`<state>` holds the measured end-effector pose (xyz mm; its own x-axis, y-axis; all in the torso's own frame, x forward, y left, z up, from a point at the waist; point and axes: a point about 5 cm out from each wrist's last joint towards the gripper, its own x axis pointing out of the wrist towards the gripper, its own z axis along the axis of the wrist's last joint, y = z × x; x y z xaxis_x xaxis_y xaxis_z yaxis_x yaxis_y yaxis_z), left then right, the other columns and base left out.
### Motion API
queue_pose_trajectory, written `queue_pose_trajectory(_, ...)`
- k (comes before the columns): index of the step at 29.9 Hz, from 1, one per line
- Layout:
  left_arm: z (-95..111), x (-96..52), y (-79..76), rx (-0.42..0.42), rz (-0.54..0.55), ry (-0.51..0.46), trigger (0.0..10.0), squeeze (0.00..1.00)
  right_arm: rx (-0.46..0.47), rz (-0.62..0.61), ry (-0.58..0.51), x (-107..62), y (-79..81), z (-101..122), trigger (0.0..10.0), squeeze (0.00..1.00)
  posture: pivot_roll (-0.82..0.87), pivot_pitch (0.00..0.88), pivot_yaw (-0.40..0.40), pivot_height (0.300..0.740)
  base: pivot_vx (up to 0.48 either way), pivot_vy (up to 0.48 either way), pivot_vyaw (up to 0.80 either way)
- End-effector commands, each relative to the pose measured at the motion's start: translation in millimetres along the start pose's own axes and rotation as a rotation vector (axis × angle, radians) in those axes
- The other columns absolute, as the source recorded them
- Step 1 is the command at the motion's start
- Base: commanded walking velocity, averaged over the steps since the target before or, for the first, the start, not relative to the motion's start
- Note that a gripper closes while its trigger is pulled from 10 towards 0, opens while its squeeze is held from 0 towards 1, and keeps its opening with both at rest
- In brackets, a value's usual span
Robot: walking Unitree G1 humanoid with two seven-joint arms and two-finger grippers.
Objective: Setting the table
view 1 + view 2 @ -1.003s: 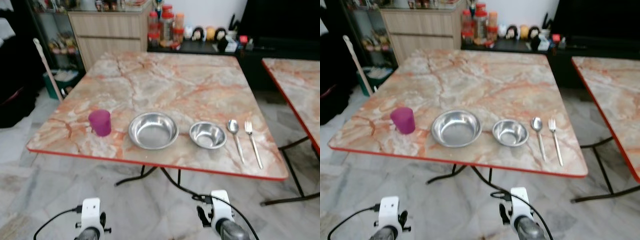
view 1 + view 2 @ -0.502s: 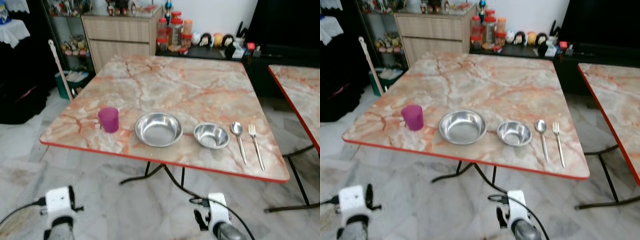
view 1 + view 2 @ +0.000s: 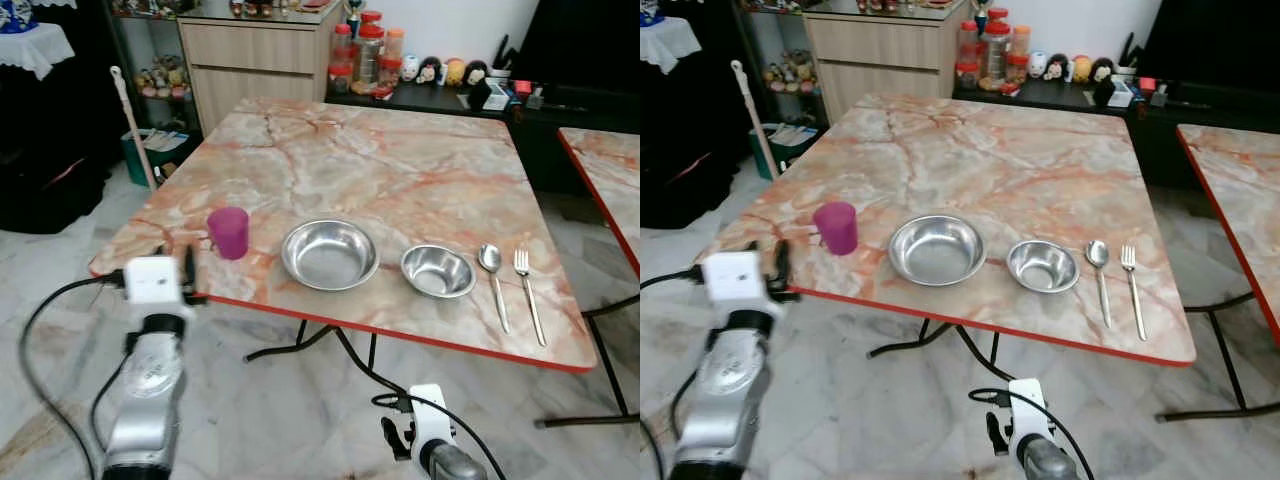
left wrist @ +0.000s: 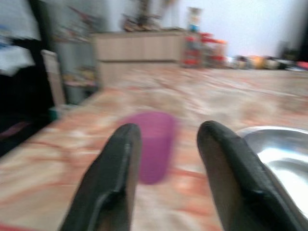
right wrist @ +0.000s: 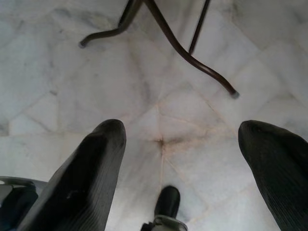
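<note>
Left arm raised from low by the floor to the table's near edge, fingers now aimed at the purple cup.

Head views: left gripper [image 3: 189, 272] level with the marble table [image 3: 400, 170] edge, just short of the purple cup [image 3: 229, 232]; beyond the cup to the right, large steel bowl [image 3: 330, 254], small steel bowl [image 3: 438, 271], spoon [image 3: 493, 268], fork [image 3: 527, 288]. Right gripper [image 3: 1002, 432] hanging low over the floor. Left wrist view: fingers [image 4: 230, 166] moderately parted, empty, cup [image 4: 153, 144] straight ahead between them, bowl rim [image 4: 274, 144] beside. Right wrist view: fingers [image 5: 91, 168] spread wide, empty, above tiles and the table legs [image 5: 173, 41].
</note>
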<state>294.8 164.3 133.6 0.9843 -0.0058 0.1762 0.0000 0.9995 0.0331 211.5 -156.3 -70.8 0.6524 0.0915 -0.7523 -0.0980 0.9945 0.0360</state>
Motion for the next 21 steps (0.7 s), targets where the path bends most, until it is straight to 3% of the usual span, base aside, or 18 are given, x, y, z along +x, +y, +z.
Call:
queue_pose_trajectory(1, -0.7, 4.3, -9.0, -0.021, -0.063, 0.036, 10.0, 1.00, 0.015, -0.017, 0.000, -0.6, -3.6, -0.8, 10.0, 0.00, 0.07, 0.000, -0.008, 0.740, 0.000, 0.000, 0.00)
queue_pose_trajectory(4, 2.6, 10.6, -20.0, -0.083, -0.107, 0.047, 10.0, 1.00, 0.021, -0.023, 0.004, -1.2, -4.8, -2.9, 10.0, 0.00, 0.07, 0.000, -0.010, 0.740, 0.000, 0.000, 0.00)
queue_pose_trajectory(9, 0.2, 17.7, -29.8, -0.115, -0.141, 0.084, 10.0, 1.00, 0.018, -0.023, 0.007, -1.2, -4.6, -3.3, 10.0, 0.00, 0.07, 0.000, -0.010, 0.740, 0.000, 0.000, 0.00)
queue_pose_trajectory(10, -2.0, 21.7, -34.9, -0.094, -0.154, 0.104, 10.0, 0.00, 0.019, -0.024, 0.006, -1.1, -4.6, -2.8, 10.0, 0.00, 0.07, 0.000, -0.012, 0.740, 0.000, 0.000, 0.00)
queue_pose_trajectory(14, -3.4, 31.1, -43.6, -0.181, -0.144, 0.125, 10.0, 0.00, 0.021, -0.024, -0.003, -0.2, -4.3, 1.0, 10.0, 0.00, 0.06, 0.000, -0.011, 0.740, 0.000, 0.000, 0.00)
queue_pose_trajectory(21, -7.3, 40.0, -47.2, -0.213, -0.116, 0.145, 10.0, 0.00, 0.025, -0.028, -0.002, -0.2, -4.6, 1.2, 10.0, 0.00, 0.06, 0.000, -0.010, 0.740, 0.000, 0.000, 0.00)
